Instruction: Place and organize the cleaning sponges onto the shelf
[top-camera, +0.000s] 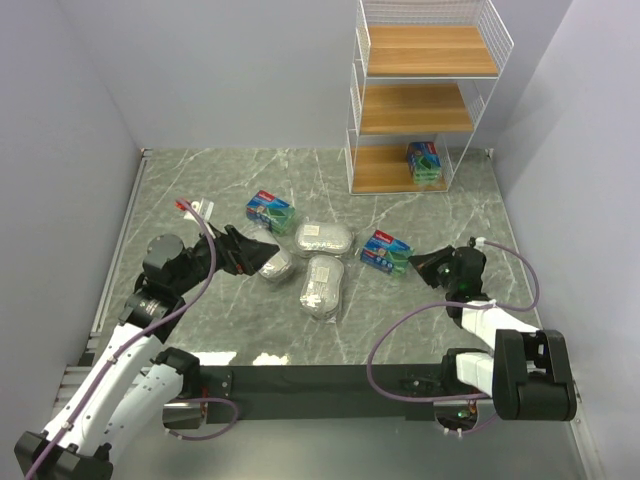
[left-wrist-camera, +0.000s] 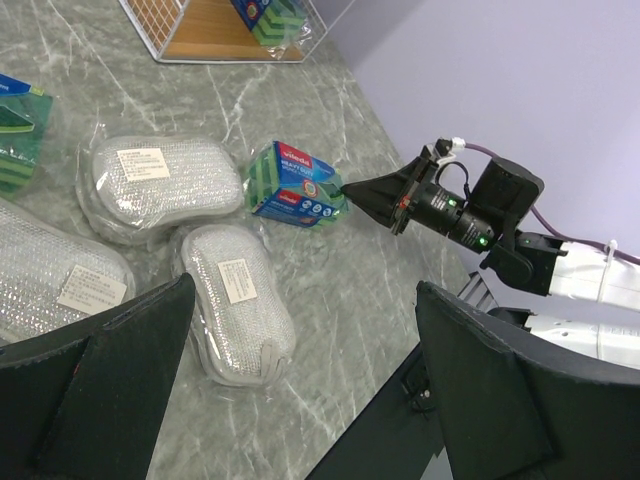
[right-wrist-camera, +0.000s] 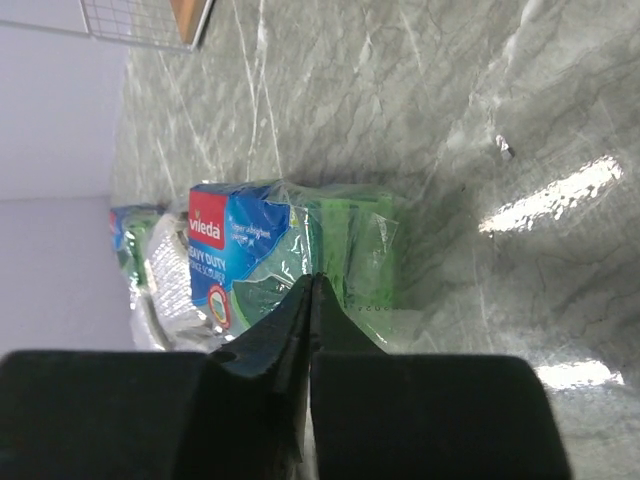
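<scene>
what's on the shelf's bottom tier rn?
One green sponge pack sits on the bottom tier of the shelf, toward its right side. The tier's back is covered by the middle board, so anything there can't be seen.

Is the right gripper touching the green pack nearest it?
Cannot tell: left wrist view, the right gripper ends at the edge of the green pack; no clear gap or contact.

The left tool (top-camera: 262, 254) and right tool (left-wrist-camera: 347, 188) are matt black wedges. A green light (left-wrist-camera: 478, 240) glows just behind the right one. A purple cable (top-camera: 370, 362) trails back from each along white-shelled, black-jointed arms (top-camera: 120, 365).
</scene>
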